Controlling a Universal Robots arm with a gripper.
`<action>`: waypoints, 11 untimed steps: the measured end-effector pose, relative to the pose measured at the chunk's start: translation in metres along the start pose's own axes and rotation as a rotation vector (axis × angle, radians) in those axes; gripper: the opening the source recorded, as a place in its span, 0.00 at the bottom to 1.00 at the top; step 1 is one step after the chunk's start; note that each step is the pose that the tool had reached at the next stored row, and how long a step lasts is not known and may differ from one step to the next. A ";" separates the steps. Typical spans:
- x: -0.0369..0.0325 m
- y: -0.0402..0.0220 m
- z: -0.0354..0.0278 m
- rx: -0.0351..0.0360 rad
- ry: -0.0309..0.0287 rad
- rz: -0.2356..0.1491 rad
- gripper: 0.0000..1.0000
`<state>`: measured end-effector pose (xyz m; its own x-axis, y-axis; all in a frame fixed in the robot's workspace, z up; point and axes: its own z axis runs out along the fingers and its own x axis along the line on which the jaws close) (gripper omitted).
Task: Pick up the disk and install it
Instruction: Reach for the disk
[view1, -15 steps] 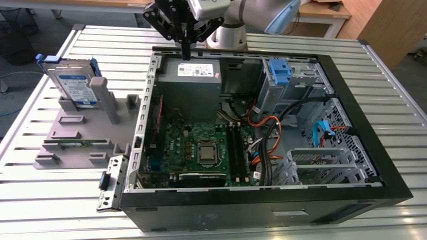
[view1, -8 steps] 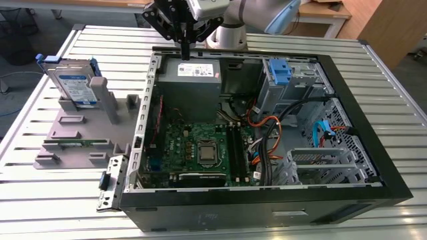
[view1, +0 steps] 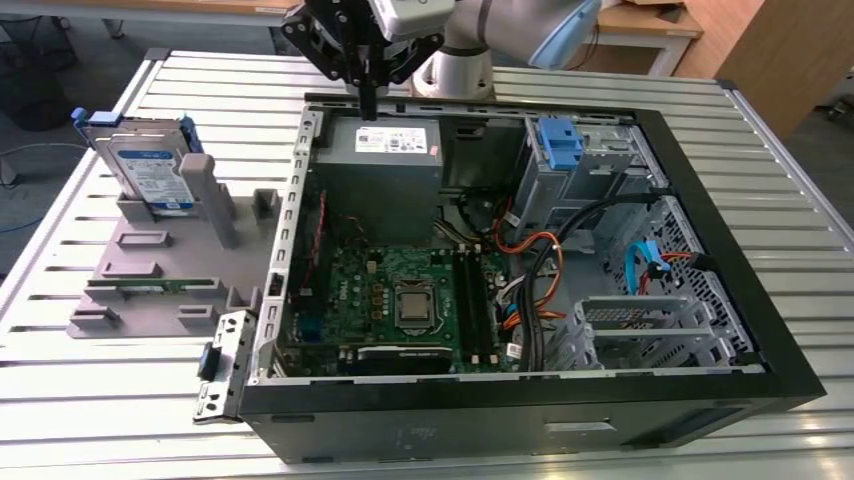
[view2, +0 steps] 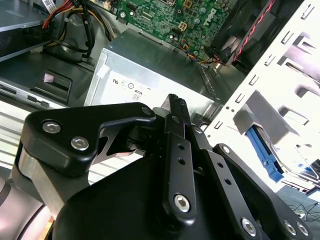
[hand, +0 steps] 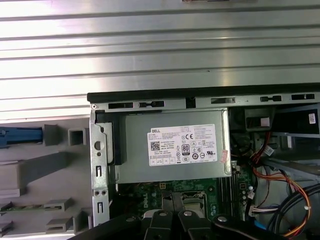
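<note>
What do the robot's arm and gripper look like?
The arm is a smooth, rounded tube in pale grey with a light blue joint cap. The gripper is matte black, built from flat hinged link bars with small holes, joined by silver hex-socket bolts.

Disk (view1: 150, 172) upright (blue-framed) in holder (view1: 134, 262)

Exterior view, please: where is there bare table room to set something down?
The slatted table is bare between the grey fixture and its near edge, and along the exterior view's right of the computer case. Inside the case, cables and motherboard crowd everything.
</note>
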<state>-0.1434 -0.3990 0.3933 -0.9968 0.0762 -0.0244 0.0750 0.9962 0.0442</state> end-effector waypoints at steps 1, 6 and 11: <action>0.0012 -0.0001 0.0001 -0.0001 -0.0001 0.000 0.11; 0.0064 -0.0004 0.0000 -0.0002 -0.0002 0.000 0.11; 0.0074 -0.0005 -0.0001 -0.0002 -0.0001 0.000 0.11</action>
<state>-0.1508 -0.3989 0.3931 -0.9968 0.0762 -0.0245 0.0751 0.9962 0.0444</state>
